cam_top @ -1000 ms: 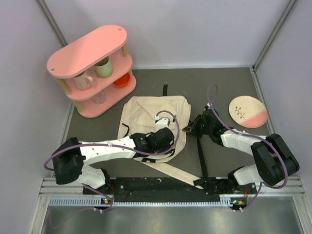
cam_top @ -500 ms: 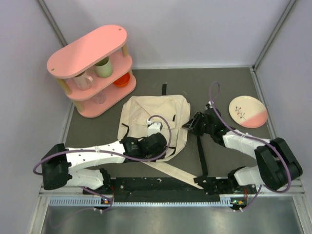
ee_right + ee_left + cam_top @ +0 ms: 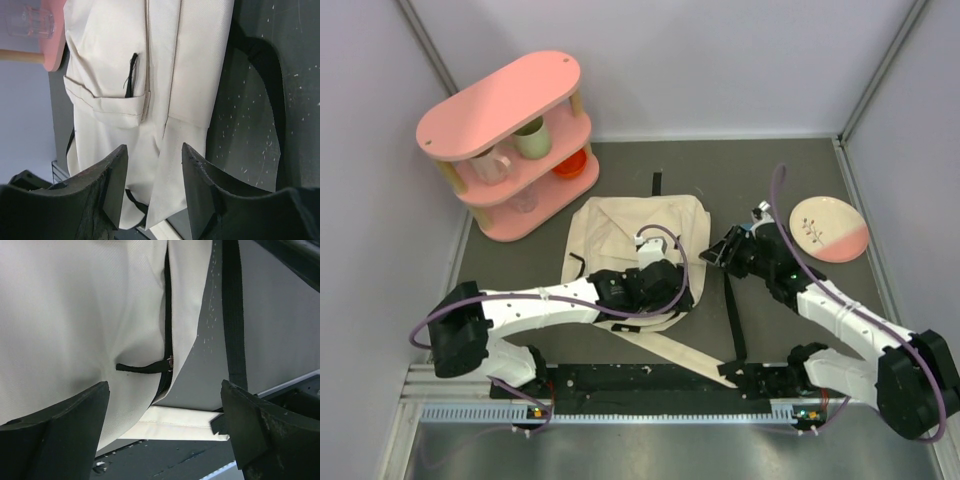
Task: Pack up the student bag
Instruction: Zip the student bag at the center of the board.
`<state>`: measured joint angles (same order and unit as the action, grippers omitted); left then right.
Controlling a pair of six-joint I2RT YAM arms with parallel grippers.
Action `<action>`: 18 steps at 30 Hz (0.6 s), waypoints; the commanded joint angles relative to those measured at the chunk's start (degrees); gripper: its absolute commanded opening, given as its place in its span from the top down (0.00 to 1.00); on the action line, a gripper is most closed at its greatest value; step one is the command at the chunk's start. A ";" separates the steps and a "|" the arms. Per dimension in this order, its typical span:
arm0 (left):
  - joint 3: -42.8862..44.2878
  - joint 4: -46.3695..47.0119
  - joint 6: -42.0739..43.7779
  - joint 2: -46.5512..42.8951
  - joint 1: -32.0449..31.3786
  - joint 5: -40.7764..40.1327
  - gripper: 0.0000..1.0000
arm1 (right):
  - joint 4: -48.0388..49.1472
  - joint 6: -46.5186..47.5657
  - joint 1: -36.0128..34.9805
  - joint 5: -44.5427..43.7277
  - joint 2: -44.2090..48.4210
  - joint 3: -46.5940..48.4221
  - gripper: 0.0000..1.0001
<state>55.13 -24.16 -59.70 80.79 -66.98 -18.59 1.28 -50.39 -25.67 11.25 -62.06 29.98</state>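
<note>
Two tools are working around one large cream canvas backpack [image 3: 630, 235], which is lying flat mid-worktop, long axis running near-to-far, w/ a cream strap trailing toward the near edge. Left tool [image 3: 164, 385] is hovering low over the backpack's near-right corner, fingers standing wide apart and gripping nothing. Right tool [image 3: 154, 147] is hanging just off the backpack's right edge, fingers roughly half apart, also empty.

Relation mattering most: the black zip [image 3: 167, 315] is running straight away btwn the left tool's fingers, and its black pull tab [image 3: 142, 367] is lying just ahead of them, sticking out sideways. So the left arm is sitting nearer and is prob. the one to pinch the tab. The right tool is facing the side panel beside the front pocket [image 3: 107, 97], placed to steady fabric.

Canvas is looking soft, matte, finely woven, creasing around the tab. Flat black webbing strap [image 3: 232, 315] is lying on the dark grey speckled worktop [image 3: 770, 170] beside the seam. Pink oval shelf unit [image 3: 510, 100] is standing far-left and a round cream-and-pink plate [image 3: 828, 228] is sitting to the right, neither touching the backpack.
</note>
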 commanded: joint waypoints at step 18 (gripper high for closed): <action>-4.95 9.84 -25.72 1.64 5.98 7.33 0.15 | -2.86 1.35 0.62 -0.26 5.81 -3.08 0.53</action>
<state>48.34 -16.69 -81.58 80.44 -60.99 -13.76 -2.96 -49.52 -25.67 11.25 -57.78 26.61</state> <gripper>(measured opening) 0.860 0.472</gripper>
